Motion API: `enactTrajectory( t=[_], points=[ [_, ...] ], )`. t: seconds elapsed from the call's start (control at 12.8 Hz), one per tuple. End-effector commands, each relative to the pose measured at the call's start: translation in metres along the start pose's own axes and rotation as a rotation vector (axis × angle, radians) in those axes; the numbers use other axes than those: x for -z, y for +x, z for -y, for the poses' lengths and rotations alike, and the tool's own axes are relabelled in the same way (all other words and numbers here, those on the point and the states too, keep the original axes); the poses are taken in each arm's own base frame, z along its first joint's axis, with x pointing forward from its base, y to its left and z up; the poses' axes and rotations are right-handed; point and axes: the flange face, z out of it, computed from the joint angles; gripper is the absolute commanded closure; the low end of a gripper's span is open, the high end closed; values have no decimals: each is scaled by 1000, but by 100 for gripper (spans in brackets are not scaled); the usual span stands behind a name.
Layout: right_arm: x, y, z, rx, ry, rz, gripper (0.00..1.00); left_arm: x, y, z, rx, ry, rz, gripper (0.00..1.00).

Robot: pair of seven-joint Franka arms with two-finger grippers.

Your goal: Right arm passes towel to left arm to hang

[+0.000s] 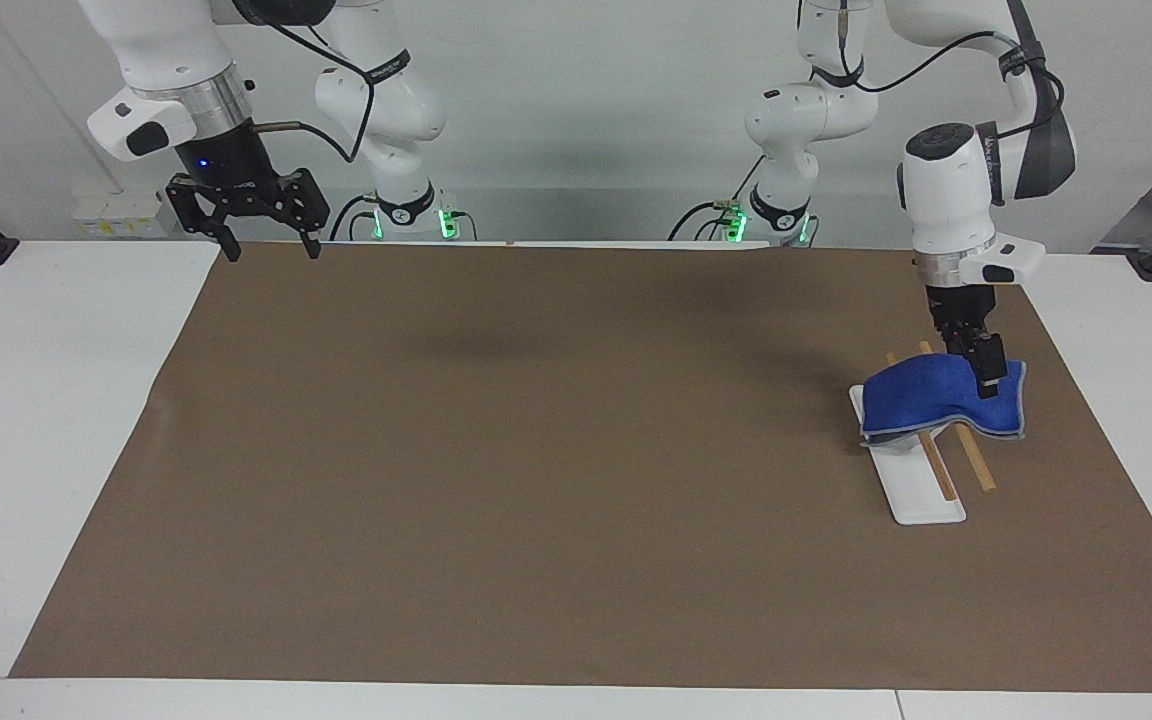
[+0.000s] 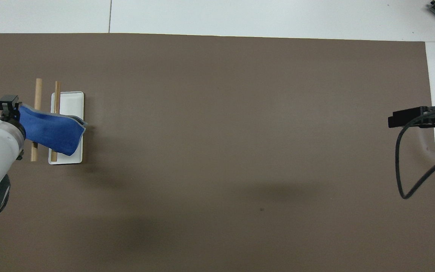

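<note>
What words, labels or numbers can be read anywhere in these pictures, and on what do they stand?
None can be read.
White lettering on the black wristband of the left arm: too small to read.
Faint marking on the body of the right claw: too small to read.
The towel, rack and table bear no text.

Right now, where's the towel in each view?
Facing view: towel draped over the two wooden rails, at the left arm's end of the table.
Overhead view: towel at the picture's left edge.
Shared landmark: white rack base under it.
</note>
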Motion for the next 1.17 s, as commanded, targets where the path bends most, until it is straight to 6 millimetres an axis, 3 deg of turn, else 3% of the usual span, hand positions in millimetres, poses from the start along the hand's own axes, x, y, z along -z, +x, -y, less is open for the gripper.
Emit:
enactTrajectory(
  t=[0.0,0.47,0.7,1.09],
  points=[
    [0,-8,1,-15,11,2,0,9,14,-6,18,1,-36,0],
    [0,-8,1,-15,11,2,0,37,39,-44,93,2,-64,0],
    [0,-8,1,-15,11,2,0,49,42,-59,82,47,-20,0],
    [0,-8,1,-15,11,2,0,69,24,-85,-259,136,154,0]
  ],
)
